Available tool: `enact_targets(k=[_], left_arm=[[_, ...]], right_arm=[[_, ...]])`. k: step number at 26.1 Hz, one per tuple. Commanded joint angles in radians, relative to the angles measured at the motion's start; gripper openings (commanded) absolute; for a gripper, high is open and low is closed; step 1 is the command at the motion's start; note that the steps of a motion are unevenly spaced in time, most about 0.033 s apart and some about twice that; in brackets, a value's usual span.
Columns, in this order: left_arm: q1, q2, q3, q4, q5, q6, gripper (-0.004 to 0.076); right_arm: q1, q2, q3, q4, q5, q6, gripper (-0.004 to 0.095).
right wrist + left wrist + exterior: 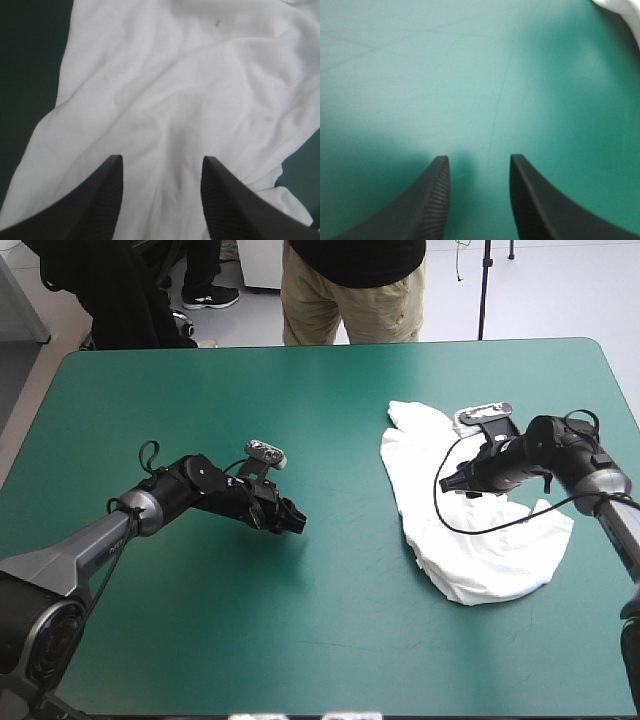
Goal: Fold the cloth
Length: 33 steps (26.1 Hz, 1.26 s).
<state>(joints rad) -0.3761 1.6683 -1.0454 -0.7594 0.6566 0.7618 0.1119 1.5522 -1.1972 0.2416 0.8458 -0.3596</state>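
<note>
The white T-shirt [465, 515] lies loosely spread and wrinkled on the right half of the teal-green table. My right gripper [452, 483] hovers low over its middle, fingers open, with white cloth [165, 100] under and ahead of them and nothing held between them [161, 162]. My left gripper [296, 521] stands open near the table's middle, well apart from the shirt, over bare teal-green cover [470, 90]. A corner of the T-shirt [625, 10] shows far ahead of the left gripper [479, 162].
A person stands beyond the far edge of the table [330, 345], not reaching over it. Bare teal-green cover [330, 640] stretches across the left, middle and near parts of the table.
</note>
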Motion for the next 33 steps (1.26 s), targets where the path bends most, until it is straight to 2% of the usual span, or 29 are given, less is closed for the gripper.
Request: enact_targets(k=[1, 7, 10, 14, 18, 21, 24, 28, 30, 33], left_arm=[[-0.004, -0.042, -0.03, -0.051, -0.028, 0.003, 0.0291], [-0.004, -0.042, -0.03, -0.061, -0.03, 0.007, 0.0291], [-0.004, -0.042, -0.03, -0.123, -0.035, 0.071, 0.0291], [-0.004, -0.042, -0.034, -0.29, -0.041, 0.276, 0.0291], [-0.004, -0.05, -0.076, -0.276, 0.008, 0.282, 0.0289], [-0.004, -0.093, -0.114, -0.133, 0.018, 0.138, 0.0286], [-0.004, -0.246, -0.175, 0.25, 0.049, -0.217, 0.0286], [-0.004, -0.448, -0.198, 0.645, 0.081, -0.495, 0.0286], [-0.004, -0.543, -0.198, 0.876, 0.161, -0.643, 0.0286], [-0.004, -0.645, -0.198, 1.019, 0.285, -0.734, 0.0286]], right_arm=[[0.002, -0.033, -0.034, 0.015, -0.029, -0.01, 0.0455], [0.002, -0.033, -0.034, 0.015, -0.025, -0.01, 0.0455], [0.002, -0.033, -0.034, 0.015, -0.025, -0.01, 0.0454], [0.002, -0.033, -0.034, 0.015, -0.025, -0.01, 0.0455], [0.002, -0.033, -0.034, 0.015, -0.023, -0.01, 0.0455], [0.002, -0.033, -0.034, 0.015, -0.018, -0.019, 0.0455], [0.002, -0.033, -0.034, 0.015, -0.01, -0.021, 0.0455], [0.002, -0.033, -0.034, 0.023, -0.008, -0.021, 0.0455], [0.002, -0.033, -0.034, 0.033, 0.003, -0.021, 0.0453], [0.002, -0.038, -0.034, 0.041, 0.015, -0.034, 0.0453]])
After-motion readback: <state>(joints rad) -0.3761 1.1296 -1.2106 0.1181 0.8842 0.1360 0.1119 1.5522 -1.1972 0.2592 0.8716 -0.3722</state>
